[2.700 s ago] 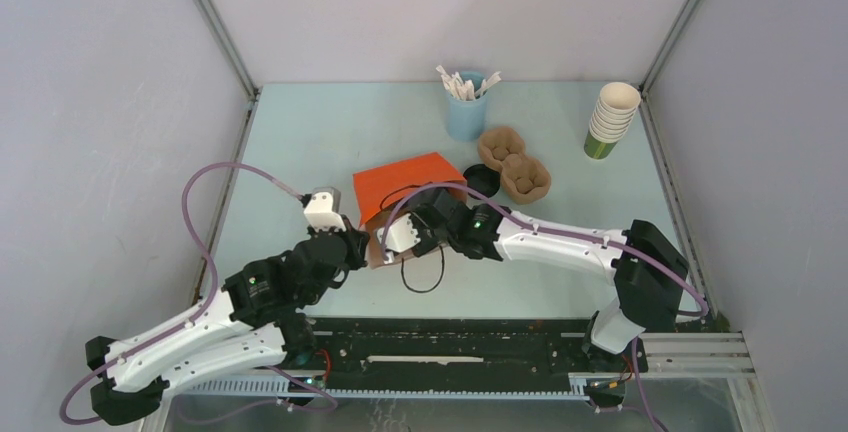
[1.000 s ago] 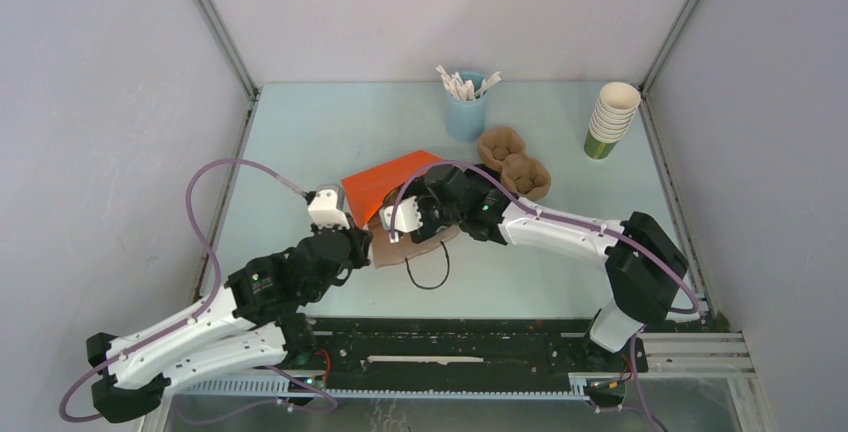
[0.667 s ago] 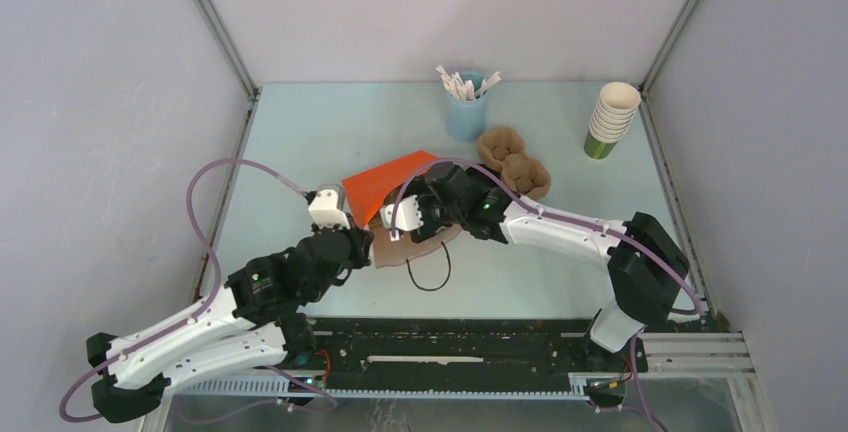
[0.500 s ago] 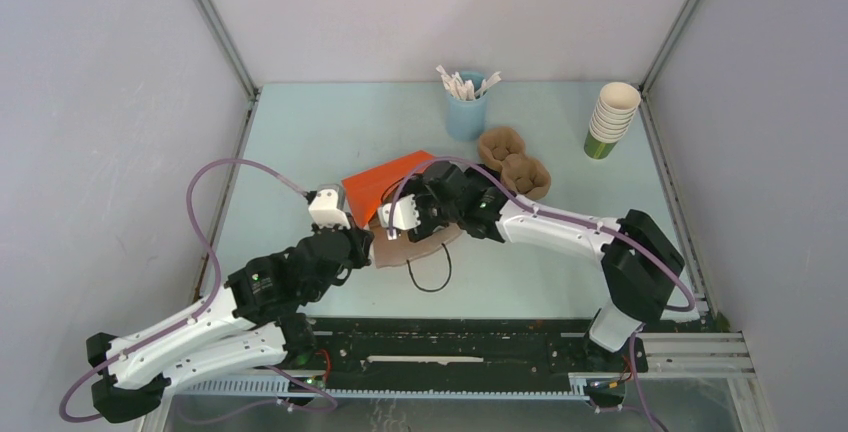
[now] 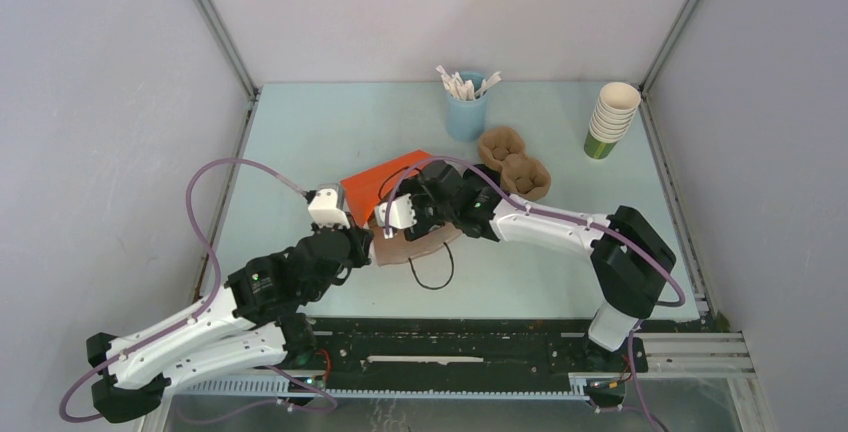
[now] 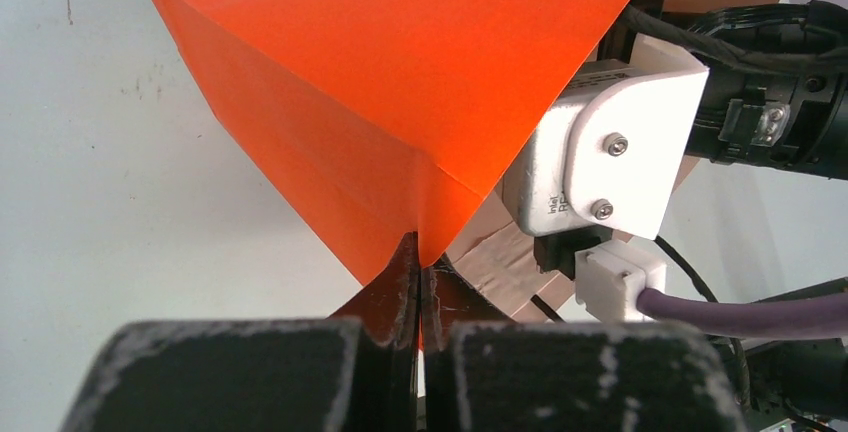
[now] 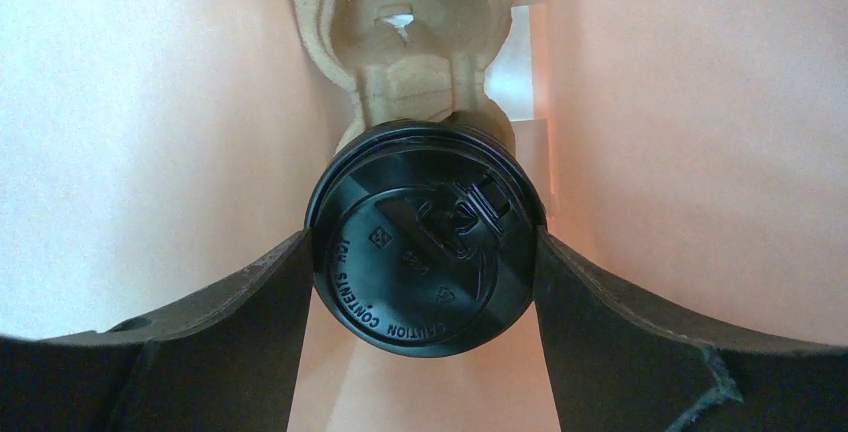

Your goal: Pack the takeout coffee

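**Coffee cup held inside the bag**

The coffee cup (image 7: 428, 242) is inside the orange bag (image 6: 400, 72), with its black lid (image 7: 400, 282) facing the wrist camera. The right gripper (image 7: 425, 267) is clamped on it, one finger at each side of the lid's rim. Deeper in the bag, just behind the cup, lies a brown pulp carrier (image 7: 420, 42). I cannot tell whether the cup already sits in a hollow. At the near corner of the bag, the left gripper (image 6: 418, 287) has its fingers pressed together on the paper. The bag lies on the bench (image 5: 300, 132).

I judge the cup light and easy to crush, and the lid may pop off. A gentle grip on the paper wall just below the rim seems safer.
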You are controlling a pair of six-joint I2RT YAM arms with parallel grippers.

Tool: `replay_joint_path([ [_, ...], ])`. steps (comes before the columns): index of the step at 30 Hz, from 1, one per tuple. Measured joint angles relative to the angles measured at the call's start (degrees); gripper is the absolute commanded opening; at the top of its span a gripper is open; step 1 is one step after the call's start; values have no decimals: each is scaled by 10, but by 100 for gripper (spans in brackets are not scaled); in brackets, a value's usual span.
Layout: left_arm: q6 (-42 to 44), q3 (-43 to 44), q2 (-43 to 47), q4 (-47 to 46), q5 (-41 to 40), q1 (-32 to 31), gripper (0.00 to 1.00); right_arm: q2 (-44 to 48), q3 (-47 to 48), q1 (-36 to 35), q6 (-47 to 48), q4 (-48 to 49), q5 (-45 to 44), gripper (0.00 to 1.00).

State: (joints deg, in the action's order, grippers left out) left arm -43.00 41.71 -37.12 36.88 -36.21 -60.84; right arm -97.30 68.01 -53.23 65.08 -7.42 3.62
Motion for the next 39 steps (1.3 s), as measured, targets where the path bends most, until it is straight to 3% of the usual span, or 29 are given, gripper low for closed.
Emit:
replay_joint_path([
  [9, 0, 0, 0, 0, 0, 0, 0, -20, 1, -6, 8, 29, -35, 50],
  [17, 0, 0, 0, 1, 0, 0, 0, -33, 1, -9, 12, 49, -51, 57],
  [22, 0, 0, 0, 2, 0, 0, 0, -39, 1, -10, 12, 60, -58, 69],
  [29, -1, 0, 0, 1, 4, 0, 0, -21, 1, -10, -16, 30, -63, 79],
  [31, -1, 0, 0, 2, 4, 0, 0, -12, 1, -11, -26, 18, -64, 86],
  [32, -2, 0, 1, 2, 4, 0, 0, -8, 1, -11, -30, 12, -64, 96],
  [33, -3, 0, 2, 3, 4, 0, 0, -5, 1, -12, -34, 7, -64, 99],
  [39, -6, 0, 4, 10, 4, 0, 0, 5, 1, -16, -51, -26, -60, 100],
])
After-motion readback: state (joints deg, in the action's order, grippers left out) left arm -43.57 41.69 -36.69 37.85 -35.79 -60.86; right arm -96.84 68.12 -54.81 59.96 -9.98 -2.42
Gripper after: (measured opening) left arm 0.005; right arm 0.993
